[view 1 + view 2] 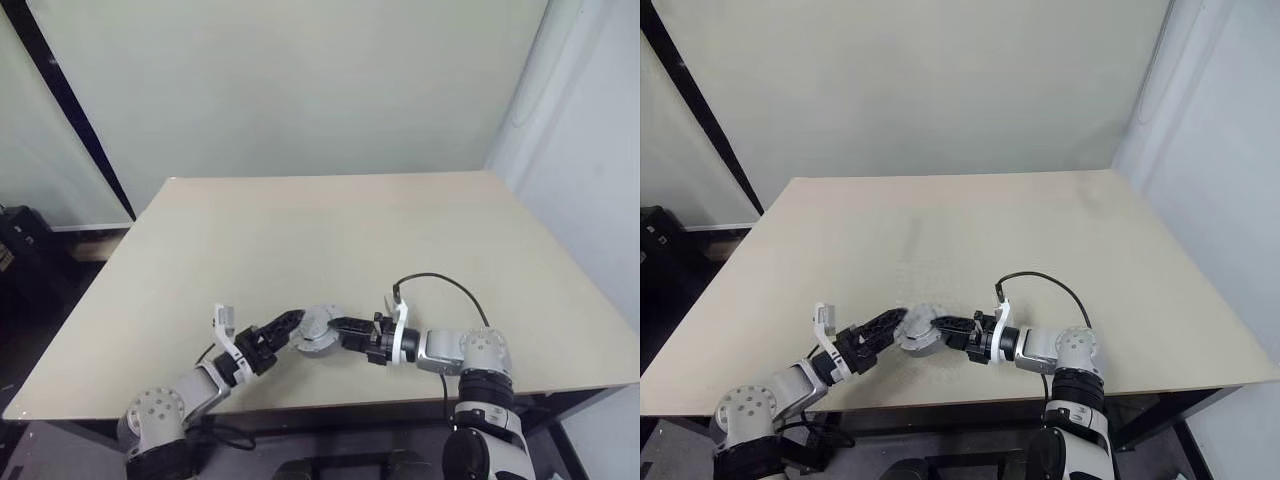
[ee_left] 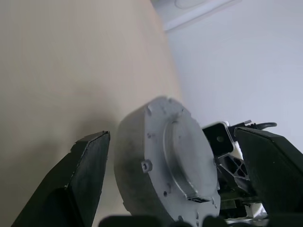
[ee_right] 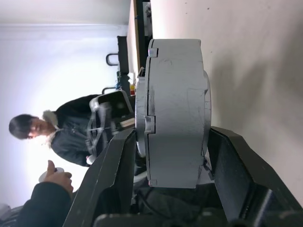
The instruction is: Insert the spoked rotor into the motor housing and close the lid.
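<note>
Lower middle of the head views, right at the near edge of the surface (image 1: 330, 220), is where everything is bunched up. The motor housing (image 1: 320, 331) is held up off the surface, clamped between the jaws of the right gripper (image 1: 345, 327), one finger on each flat face, as shown up close in the right wrist view (image 3: 174, 113). It looks fully closed from outside; no coils or spoked rotor can be seen, so whether the rotor is already inside can't be told. The left gripper (image 1: 287, 325) is parked just beside the housing with its jaws spread wide on either side of it, nothing pinched.

So the lid step is probably what's in hand. Next, the left jaws would need to be lined up on the rim, or pulled clear so the housing can be set down.

Further back, only bare surface is seen.
</note>
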Controlling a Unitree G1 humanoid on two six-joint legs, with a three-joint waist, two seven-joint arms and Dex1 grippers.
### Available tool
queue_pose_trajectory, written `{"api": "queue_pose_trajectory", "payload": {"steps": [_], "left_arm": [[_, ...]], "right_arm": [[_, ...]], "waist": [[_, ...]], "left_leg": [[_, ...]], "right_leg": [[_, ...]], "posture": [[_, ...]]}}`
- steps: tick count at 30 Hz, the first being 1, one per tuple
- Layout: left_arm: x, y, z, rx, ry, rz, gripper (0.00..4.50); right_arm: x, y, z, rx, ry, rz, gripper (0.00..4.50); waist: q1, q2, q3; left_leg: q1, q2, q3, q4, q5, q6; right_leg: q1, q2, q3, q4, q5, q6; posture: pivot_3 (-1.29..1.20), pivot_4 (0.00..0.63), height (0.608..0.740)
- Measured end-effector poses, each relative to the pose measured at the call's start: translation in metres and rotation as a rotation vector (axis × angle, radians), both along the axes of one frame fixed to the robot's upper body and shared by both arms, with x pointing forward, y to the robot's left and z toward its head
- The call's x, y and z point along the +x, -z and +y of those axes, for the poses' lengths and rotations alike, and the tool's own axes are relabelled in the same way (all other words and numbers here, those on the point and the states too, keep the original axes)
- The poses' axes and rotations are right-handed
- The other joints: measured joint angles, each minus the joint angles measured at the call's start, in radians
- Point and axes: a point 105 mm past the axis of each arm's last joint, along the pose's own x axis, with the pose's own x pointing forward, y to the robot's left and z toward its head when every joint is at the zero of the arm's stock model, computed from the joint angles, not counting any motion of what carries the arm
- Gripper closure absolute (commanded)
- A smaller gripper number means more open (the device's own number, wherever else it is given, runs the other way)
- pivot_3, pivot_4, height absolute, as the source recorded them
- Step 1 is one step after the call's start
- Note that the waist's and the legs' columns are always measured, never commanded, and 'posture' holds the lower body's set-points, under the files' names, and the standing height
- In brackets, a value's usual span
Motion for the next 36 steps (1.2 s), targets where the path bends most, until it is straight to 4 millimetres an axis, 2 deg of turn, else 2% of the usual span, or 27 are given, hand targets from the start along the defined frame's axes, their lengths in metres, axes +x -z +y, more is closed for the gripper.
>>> {"api": "queue_pose_trajectory", "payload": {"steps": [6,16,19,22,24,34,36], "left_arm": [[-0.001,0.008,-0.010,-0.093,0.001,0.058,0.00],[0.000,0.006,-0.020,-0.225,-0.004,0.080,0.00],[0.000,0.005,-0.021,-0.235,0.000,0.082,0.84],[-0.002,0.007,-0.021,-0.240,0.002,0.091,1.89],[-0.002,0.003,-0.019,-0.267,0.000,0.074,2.33],[-0.001,0.000,-0.016,-0.293,-0.025,0.058,2.36],[0.000,0.000,-0.015,-0.304,-0.034,0.056,2.36]], "right_arm": [[-0.001,-0.005,0.002,0.017,-0.015,-0.013,2.41],[-0.003,-0.005,0.004,0.007,-0.031,-0.015,2.41],[-0.003,-0.004,0.004,0.001,-0.031,-0.014,2.41],[-0.003,-0.007,0.005,0.017,-0.031,-0.019,2.41],[-0.003,-0.008,0.004,0.028,-0.028,-0.021,2.41],[0.000,-0.013,0.009,0.016,-0.026,-0.065,2.41],[0.002,-0.014,0.010,0.008,-0.021,-0.083,1.70]], "waist": [[0.000,0.000,0.000],[0.000,0.000,0.000],[0.000,0.000,0.000],[0.000,0.000,0.000],[0.000,0.000,0.000],[-0.004,0.000,0.000],[-0.005,0.000,0.000]], "left_leg": [[0.000,0.000,0.000,0.000,0.000,0.000],[0.000,0.000,0.000,0.000,0.000,0.000],[0.000,0.000,0.000,0.000,0.000,0.000],[0.000,0.000,0.000,0.000,0.000,0.000],[0.000,0.000,0.000,0.000,0.000,0.000],[0.000,0.000,0.000,0.000,0.000,0.000],[0.000,0.000,0.000,0.000,0.000,0.000]], "right_leg": [[0.000,0.000,0.000,0.000,0.000,0.000],[0.000,0.000,0.000,0.000,0.000,0.000],[0.000,0.000,0.000,0.000,0.000,0.000],[0.000,0.000,0.000,0.000,0.000,0.000],[0.000,0.000,0.000,0.000,0.000,0.000],[0.000,0.000,0.000,0.000,0.000,0.000],[0.000,0.000,0.000,0.000,0.000,0.000]], "posture": [[0.00,0.000,0.740],[0.00,0.000,0.740],[0.00,0.000,0.740],[0.00,0.000,0.740],[0.00,0.000,0.740],[0.00,0.000,0.740],[0.00,0.000,0.740]]}}
